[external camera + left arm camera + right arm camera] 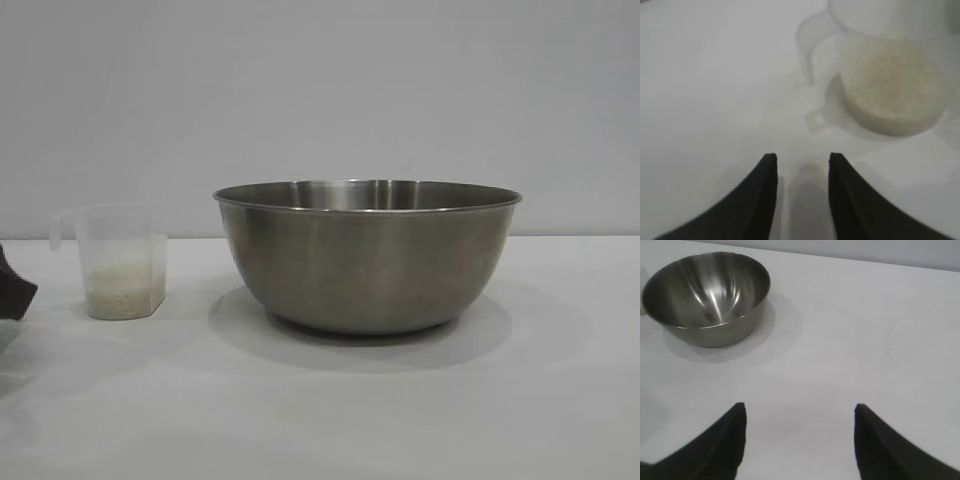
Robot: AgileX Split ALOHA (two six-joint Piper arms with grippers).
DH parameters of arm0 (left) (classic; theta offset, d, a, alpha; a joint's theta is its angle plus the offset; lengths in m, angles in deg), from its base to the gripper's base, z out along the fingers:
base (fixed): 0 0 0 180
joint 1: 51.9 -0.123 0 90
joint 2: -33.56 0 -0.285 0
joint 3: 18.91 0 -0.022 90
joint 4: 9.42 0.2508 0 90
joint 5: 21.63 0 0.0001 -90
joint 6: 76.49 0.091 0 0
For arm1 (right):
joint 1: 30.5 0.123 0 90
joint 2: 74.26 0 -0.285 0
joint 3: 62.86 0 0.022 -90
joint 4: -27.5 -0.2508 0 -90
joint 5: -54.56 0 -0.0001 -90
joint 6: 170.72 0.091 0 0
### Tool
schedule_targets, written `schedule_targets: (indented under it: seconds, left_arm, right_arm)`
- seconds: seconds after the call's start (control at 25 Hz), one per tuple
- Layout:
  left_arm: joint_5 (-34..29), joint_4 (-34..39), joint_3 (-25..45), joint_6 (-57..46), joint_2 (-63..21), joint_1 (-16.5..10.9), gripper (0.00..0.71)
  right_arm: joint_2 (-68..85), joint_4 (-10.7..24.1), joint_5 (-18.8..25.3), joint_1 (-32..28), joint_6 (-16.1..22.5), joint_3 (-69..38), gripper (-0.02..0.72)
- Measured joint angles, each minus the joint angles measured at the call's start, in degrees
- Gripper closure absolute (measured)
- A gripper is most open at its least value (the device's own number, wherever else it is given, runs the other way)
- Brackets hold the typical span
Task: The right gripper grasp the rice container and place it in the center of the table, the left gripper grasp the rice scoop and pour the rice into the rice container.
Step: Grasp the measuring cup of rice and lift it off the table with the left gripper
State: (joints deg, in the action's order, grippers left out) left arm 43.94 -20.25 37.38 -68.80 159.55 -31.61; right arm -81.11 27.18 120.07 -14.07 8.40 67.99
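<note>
The rice container (368, 260), a wide steel bowl, stands upright in the middle of the table (560, 400); its inside (707, 297) shows only bare steel. To its left, apart from it, stands the rice scoop (120, 260), a clear cup with its handle turned away from the bowl. A pale layer of rice (892, 85) lies in its bottom. My left gripper (802, 160) is open a short way from the scoop's handle side, with only table between its fingers. A dark part of it (12, 290) shows at the left edge. My right gripper (800, 410) is open over bare table, well away from the bowl.
A plain pale wall runs behind the table's far edge. White tabletop stretches to the right of the bowl and in front of it.
</note>
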Motion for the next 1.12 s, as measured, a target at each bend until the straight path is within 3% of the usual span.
schedule_targets:
  seconds: [0.36,0.4,0.44,0.52,0.64,0.8,0.96,1.12]
  left_arm:
    - [0.0,-1.7,-7.1,0.5,1.1,0.0,0.491]
    - [0.0,-1.8,-7.9,0.9,1.5,0.0,0.491]
    - [0.0,-1.9,-8.9,1.2,1.8,0.0,0.491]
    - [0.0,-1.6,-10.8,1.9,2.2,0.0,0.617]
    - [0.0,-0.2,-13.8,2.8,2.3,0.0,0.71]
    - [-0.9,0.6,-17.8,11.3,0.4,0.0,0.71]
    - [-0.9,7.7,-22.4,23.5,-5.5,0.0,0.71]
    - [-1.9,20.6,-28.3,37.2,-10.7,0.0,0.71]
  right_arm:
    - [0.0,0.0,0.0,0.0,0.0,0.0,0.274]
    - [0.0,0.0,0.0,0.0,0.0,0.0,0.32]
    - [0.0,0.0,0.0,0.0,0.0,0.0,0.32]
    - [0.0,0.0,0.0,0.0,0.0,-0.1,0.32]
    - [0.0,0.0,0.0,0.0,0.0,-0.1,0.32]
    - [0.0,0.0,0.0,0.0,0.0,-0.1,0.32]
    - [0.0,0.0,0.0,0.0,0.0,-0.1,0.32]
    - [0.0,0.0,0.0,0.0,0.0,-0.1,0.32]
